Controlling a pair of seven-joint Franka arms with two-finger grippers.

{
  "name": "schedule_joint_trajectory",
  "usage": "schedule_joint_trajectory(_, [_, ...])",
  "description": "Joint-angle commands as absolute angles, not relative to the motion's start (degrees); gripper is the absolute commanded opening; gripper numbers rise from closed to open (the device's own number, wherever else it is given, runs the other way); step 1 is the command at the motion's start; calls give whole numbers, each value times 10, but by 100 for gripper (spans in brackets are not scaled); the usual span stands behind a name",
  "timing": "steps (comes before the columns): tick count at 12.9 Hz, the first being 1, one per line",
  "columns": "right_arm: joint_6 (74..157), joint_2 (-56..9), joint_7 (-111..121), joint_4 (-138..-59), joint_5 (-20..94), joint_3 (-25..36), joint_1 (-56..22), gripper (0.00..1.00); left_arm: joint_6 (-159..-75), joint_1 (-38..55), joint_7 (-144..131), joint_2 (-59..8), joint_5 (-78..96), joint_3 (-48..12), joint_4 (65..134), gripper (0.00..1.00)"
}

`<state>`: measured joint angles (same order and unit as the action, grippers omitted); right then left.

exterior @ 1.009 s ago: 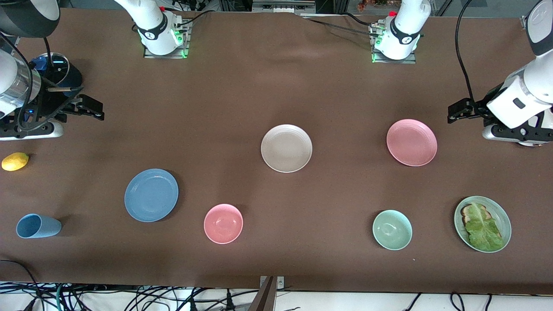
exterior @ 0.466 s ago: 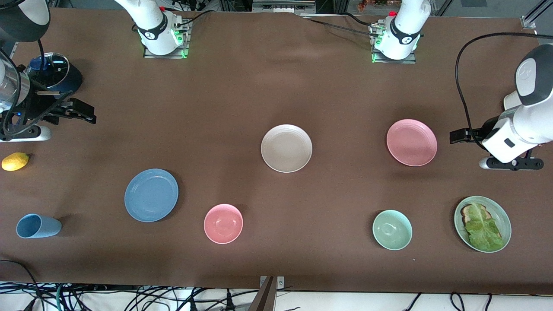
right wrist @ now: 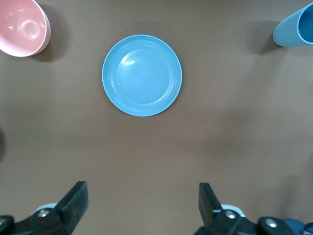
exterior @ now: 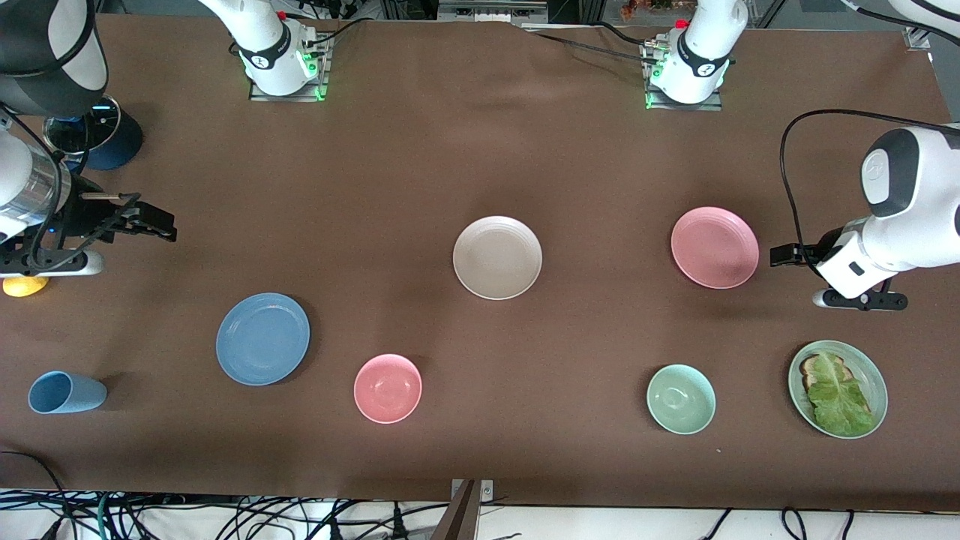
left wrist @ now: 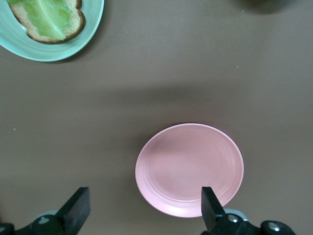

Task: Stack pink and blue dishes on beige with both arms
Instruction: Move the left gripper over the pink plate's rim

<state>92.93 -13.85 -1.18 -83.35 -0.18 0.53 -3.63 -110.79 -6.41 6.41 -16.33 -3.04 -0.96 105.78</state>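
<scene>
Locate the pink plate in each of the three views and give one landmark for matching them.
Front view: the pink plate lies bare on the table toward the left arm's end, the left pincer open just beside its rim.
Left wrist view: the pink plate fills the lower middle, partly between the pincer's fingers.
Right wrist view: not in it.
Shared landmark: the pale green plate with lettuce, seen in the front and left wrist views.

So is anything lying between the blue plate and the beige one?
No: the front view shows only bare tablecloth between the blue plate and beige plate.
</scene>
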Motion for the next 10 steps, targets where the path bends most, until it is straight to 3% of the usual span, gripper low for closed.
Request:
schedule_joint_trajectory(1, [940, -137, -12, -832, -3, 2, -30, 100, -1186, -76, 86, -114, -47, -13, 1156, 100])
schedule_joint_trajectory(4, [937, -124, 1, -833, -1, -1, -33, 100, -1246, -90, 109, -110, -48, -14, 1217, 100])
schedule_joint_trajectory(6, [886, -92, 1, -833, 0, -10, -37, 100, -1317, -91, 111, -112, -47, -14, 1269, 100])
schedule_joint_trajectory(10, [846, -72, 33, -832, -1, -21, -37, 100, -1351, -122, 176, -162, -47, -14, 1273, 100])
